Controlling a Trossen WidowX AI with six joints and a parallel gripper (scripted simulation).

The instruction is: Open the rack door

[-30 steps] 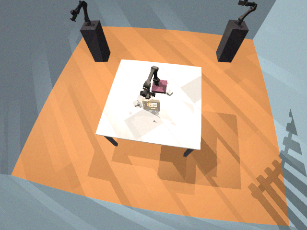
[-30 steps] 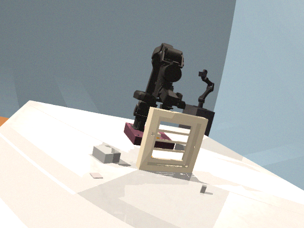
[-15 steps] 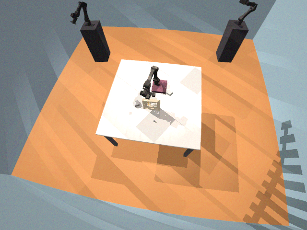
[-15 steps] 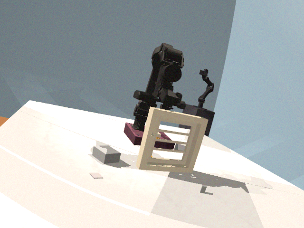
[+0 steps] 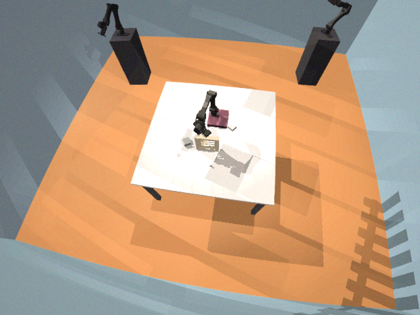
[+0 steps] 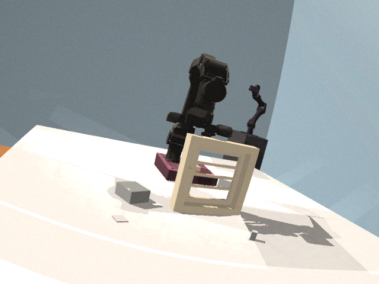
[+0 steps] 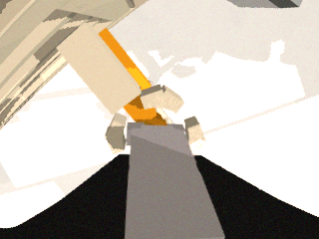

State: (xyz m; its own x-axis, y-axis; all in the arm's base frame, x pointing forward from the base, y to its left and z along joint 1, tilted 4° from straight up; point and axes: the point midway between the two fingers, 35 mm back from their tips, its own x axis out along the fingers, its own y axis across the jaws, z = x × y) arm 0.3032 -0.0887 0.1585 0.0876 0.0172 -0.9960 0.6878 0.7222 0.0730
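Observation:
The beige rack frame (image 5: 197,144) (image 6: 220,142) stands upright on the table; its slatted door (image 6: 214,176) looks closed in it. The grey upright handle (image 7: 166,199) is on the arm's side of the door, with orange parts at its door end. My gripper (image 7: 159,165) (image 5: 201,134) is shut on it, a black finger on each side. In the wrist view the beige block by the handle and the frame edge run slantwise to the grey grip, so the handle is turned partway; the exact angle is unclear. In the exterior view the frame hides the fingertips and grip.
A grey block (image 5: 187,142) (image 6: 139,196) stands beside the frame. A pale flat tile (image 5: 178,155) (image 6: 119,218) and a small grey piece (image 5: 211,166) (image 6: 253,235) lie in front of it in the exterior view. The arm's purple base (image 5: 221,118) has a small pale block (image 5: 232,127) beside it.

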